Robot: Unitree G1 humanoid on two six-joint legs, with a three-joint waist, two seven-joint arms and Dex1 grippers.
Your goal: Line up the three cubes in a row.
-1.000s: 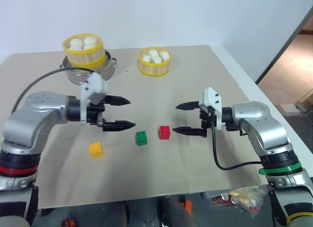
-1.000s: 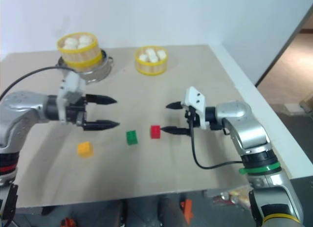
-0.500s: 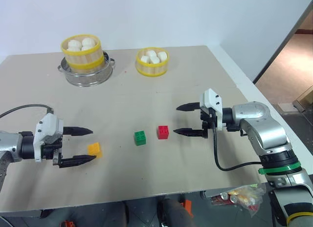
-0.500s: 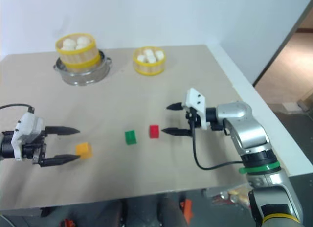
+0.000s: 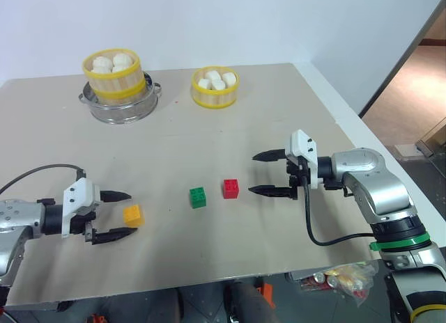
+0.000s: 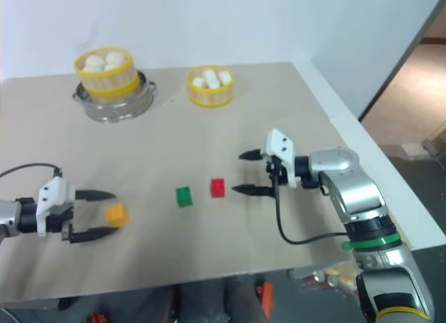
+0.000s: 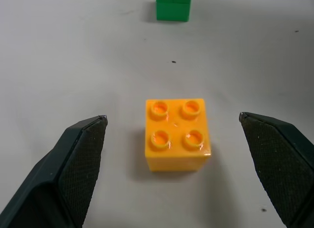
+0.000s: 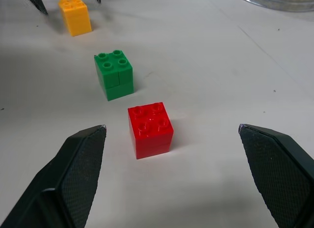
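Three studded cubes stand on the beige table (image 5: 209, 142) in a loose row: yellow-orange cube (image 5: 133, 215) on the left, green cube (image 5: 198, 197) in the middle, red cube (image 5: 231, 188) on the right. My left gripper (image 5: 134, 213) lies low over the table, open, its fingertips either side of the yellow-orange cube (image 7: 176, 141) without touching it. My right gripper (image 5: 251, 173) hovers open just right of the red cube (image 8: 150, 129), pointing toward it. The green cube (image 8: 114, 74) stands a short gap beyond the red one.
A yellow steamer basket of white buns (image 5: 115, 76) sits on a metal pot at the back left. A second, lower basket of buns (image 5: 214, 88) stands at the back centre. The table's right edge (image 5: 348, 121) runs close behind my right arm.
My left arm has swung down and to the left, from above the table's middle to the yellow-orange cube, fingers now around it. The right gripper has stayed put.
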